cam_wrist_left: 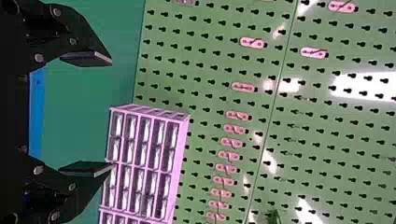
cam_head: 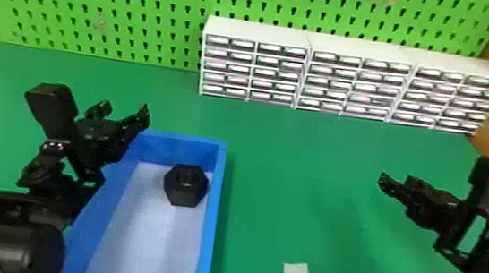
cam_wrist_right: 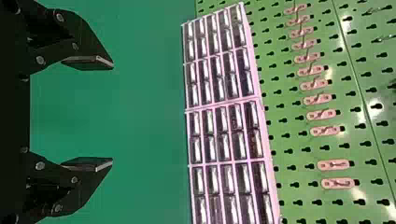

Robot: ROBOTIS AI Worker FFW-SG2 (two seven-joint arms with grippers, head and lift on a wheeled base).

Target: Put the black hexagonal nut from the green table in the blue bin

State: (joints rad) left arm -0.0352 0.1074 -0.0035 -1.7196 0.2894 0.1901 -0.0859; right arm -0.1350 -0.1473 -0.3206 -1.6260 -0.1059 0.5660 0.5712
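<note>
Left gripper [cam_head: 125,110] wide, flat-fingered; right gripper [cam_head: 397,181] wide too; black hexagonal nut [cam_head: 184,194] in rectangular blue bin [cam_head: 209,233], far right.

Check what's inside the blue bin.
The black hexagonal nut lies in the blue bin, toward its far right corner. The left arm hides part of the bin's left wall, and the patch of floor under the nut is covered.
</note>
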